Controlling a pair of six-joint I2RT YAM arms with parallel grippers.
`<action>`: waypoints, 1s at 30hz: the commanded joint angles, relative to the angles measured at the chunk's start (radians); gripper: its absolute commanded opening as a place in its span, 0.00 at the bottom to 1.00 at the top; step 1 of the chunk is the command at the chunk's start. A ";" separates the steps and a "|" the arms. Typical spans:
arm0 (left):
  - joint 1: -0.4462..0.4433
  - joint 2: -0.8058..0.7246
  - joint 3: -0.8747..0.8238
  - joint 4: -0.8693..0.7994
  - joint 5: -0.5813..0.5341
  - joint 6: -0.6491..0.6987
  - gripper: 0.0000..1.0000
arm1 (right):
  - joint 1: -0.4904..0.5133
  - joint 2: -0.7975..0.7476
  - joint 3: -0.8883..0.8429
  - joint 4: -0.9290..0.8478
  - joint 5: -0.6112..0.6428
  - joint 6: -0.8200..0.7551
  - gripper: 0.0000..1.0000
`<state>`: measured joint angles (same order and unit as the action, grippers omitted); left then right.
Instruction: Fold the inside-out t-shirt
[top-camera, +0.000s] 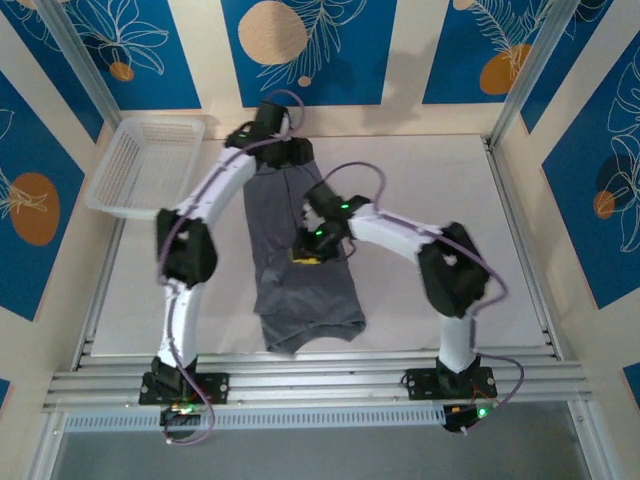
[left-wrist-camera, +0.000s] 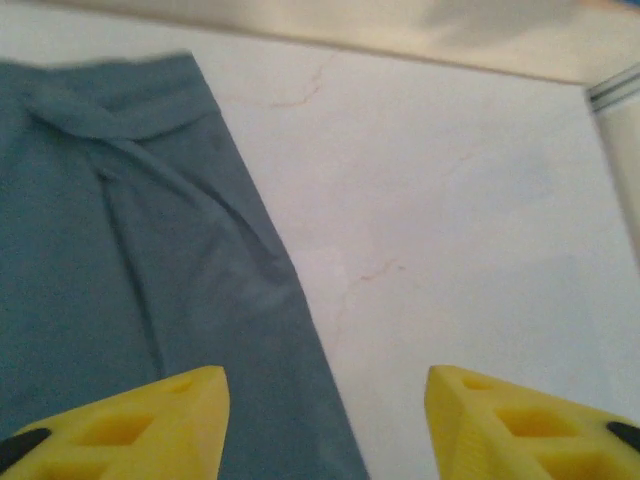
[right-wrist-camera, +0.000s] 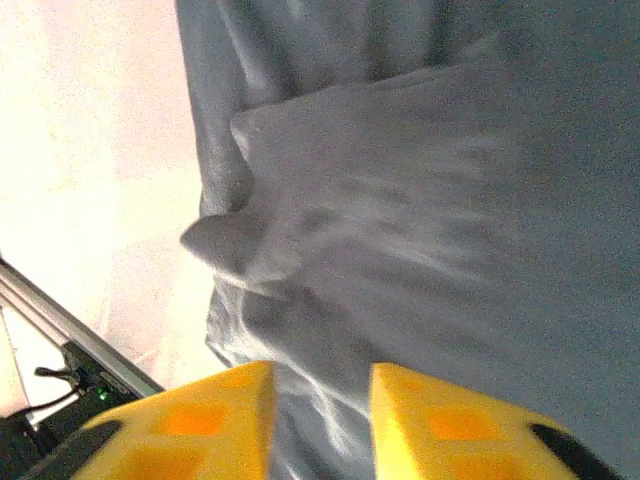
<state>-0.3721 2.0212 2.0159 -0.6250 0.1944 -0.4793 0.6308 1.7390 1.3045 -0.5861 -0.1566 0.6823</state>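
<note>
The inside-out t-shirt (top-camera: 300, 290) is slate grey and lies as a long narrow strip down the middle of the table, with its near end rumpled. My left gripper (top-camera: 290, 150) hovers at the strip's far end. In the left wrist view it (left-wrist-camera: 325, 378) is open, its yellow fingers (left-wrist-camera: 180, 420) wide apart over the shirt's (left-wrist-camera: 120, 250) right edge and bare table. My right gripper (top-camera: 312, 245) is above the middle of the strip. Seen by the right wrist, it (right-wrist-camera: 322, 372) stands open by a narrow gap, with wrinkled cloth (right-wrist-camera: 450, 200) lying under the fingers.
A white lattice basket (top-camera: 160, 122) stands at the far left corner of the white table (top-camera: 440, 170). Patterned walls enclose three sides. An aluminium rail (top-camera: 320, 380) runs along the near edge by the arm bases.
</note>
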 joint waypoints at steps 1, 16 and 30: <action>0.062 -0.222 -0.240 0.057 0.155 0.013 0.62 | -0.094 -0.203 -0.196 0.003 0.048 0.004 0.41; 0.135 -0.961 -1.239 -0.010 0.217 -0.263 0.98 | -0.131 -0.361 -0.688 0.183 -0.205 0.028 0.72; -0.033 -0.959 -1.457 0.035 0.204 -0.462 0.66 | -0.207 -0.362 -0.705 0.260 -0.376 0.025 0.00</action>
<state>-0.3882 1.0946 0.5781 -0.5972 0.4503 -0.8604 0.4431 1.4670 0.6106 -0.3096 -0.4603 0.7017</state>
